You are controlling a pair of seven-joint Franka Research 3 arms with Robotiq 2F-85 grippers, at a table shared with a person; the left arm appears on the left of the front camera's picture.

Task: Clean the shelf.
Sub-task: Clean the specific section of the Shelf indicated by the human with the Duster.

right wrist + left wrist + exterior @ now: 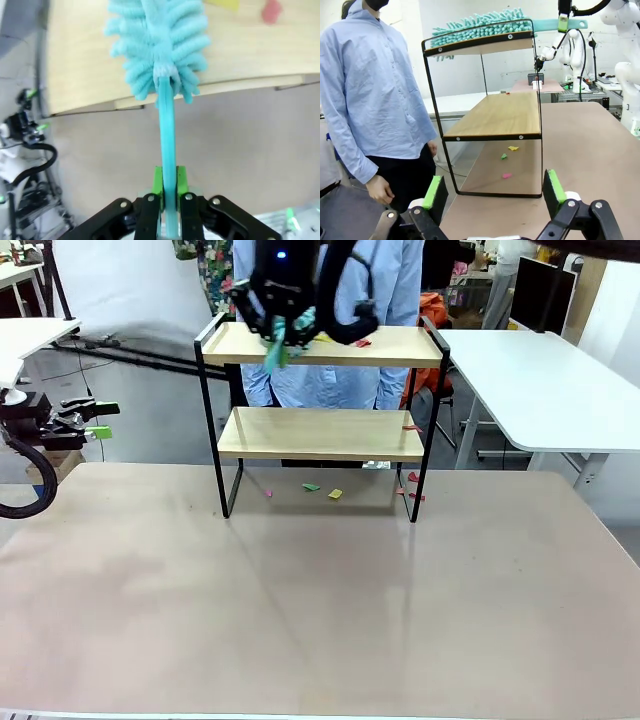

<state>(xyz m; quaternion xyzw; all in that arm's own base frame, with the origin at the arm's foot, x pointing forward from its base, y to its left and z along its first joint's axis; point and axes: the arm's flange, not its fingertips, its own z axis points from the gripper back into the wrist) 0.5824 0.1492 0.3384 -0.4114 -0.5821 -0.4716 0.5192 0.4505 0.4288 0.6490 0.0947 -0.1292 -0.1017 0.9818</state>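
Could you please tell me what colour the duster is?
The duster is turquoise, head and handle alike, clearest in the right wrist view.

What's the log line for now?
right gripper shut on duster | duster head on shelf top | left gripper open | scraps on table

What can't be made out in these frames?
- Right wrist view: the duster in the right pincer has its head cut by the top edge; the red scrap is blurred.
- Front view: the right pincer and duster cover part of the shelf's top board; anything under them is hidden.
- Left wrist view: top board seen from below; upper face hidden.
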